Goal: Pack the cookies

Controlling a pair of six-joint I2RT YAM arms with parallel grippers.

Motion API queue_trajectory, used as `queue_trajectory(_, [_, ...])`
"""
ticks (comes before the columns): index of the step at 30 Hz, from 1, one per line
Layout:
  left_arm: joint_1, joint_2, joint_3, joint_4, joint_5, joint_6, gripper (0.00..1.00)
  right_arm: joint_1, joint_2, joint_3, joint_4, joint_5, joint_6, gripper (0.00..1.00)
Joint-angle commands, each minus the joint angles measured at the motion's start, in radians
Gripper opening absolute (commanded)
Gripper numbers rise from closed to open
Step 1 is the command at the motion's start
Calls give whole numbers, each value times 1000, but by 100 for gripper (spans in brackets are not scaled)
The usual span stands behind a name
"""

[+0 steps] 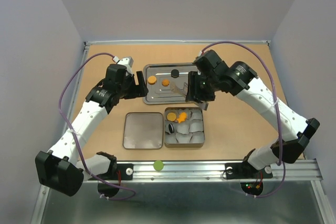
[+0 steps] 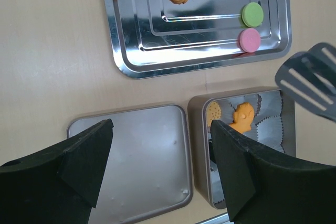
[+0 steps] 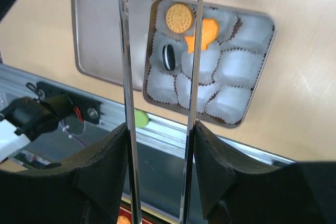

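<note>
Right gripper [image 3: 160,129] is clamping the tongs [image 3: 126,51], whose tips are standing apart with nothing between them. Left gripper [image 2: 160,135] is hovering with its jaws wide apart and empty. Three cookies [image 3: 179,17] are sitting in the tin [image 1: 184,145], in its paper cups [image 3: 233,66]. Five more are lying on the tray [image 2: 210,40].

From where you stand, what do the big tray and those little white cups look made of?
The tray looks like polished metal: mirror-like reflections, stamped ridges. The cups look like thin white paper, judging by their pleated walls, though that's a guess.
</note>
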Motion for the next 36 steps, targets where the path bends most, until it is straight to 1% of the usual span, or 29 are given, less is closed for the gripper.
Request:
queue_trajectory(1, [-4, -24, 14, 7, -17, 21, 86, -2, 58, 83, -79, 129, -20, 57])
queue_trajectory(6, [-4, -41, 8, 1, -27, 24, 86, -59, 119, 65, -80, 131, -31, 57])
queue_trajectory(10, [-2, -59, -5, -2, -27, 24, 86, -98, 196, 110, -82, 127, -63, 57])
queue_trajectory(14, [-2, -81, -15, -3, -29, 22, 86, -116, 267, 155, -89, 139, -98, 58])
queue_trajectory(15, [-2, -84, -18, -5, -32, 24, 86, -128, 288, 155, -93, 134, -101, 59])
queue_trajectory(20, [-4, -102, -22, -14, -46, 32, 86, -133, 345, 141, -89, 120, -115, 60])
queue_trajectory(27, [-4, -139, -40, -34, -70, 49, 86, -144, 385, 108, -85, 139, -126, 60])
queue_trajectory(31, [-4, -151, -54, -39, -72, 49, 86, -145, 382, 45, -45, 120, -124, 59])
queue_trajectory(36, [-4, -155, -49, -43, -75, 55, 86, -148, 376, 9, -24, 111, -115, 58])
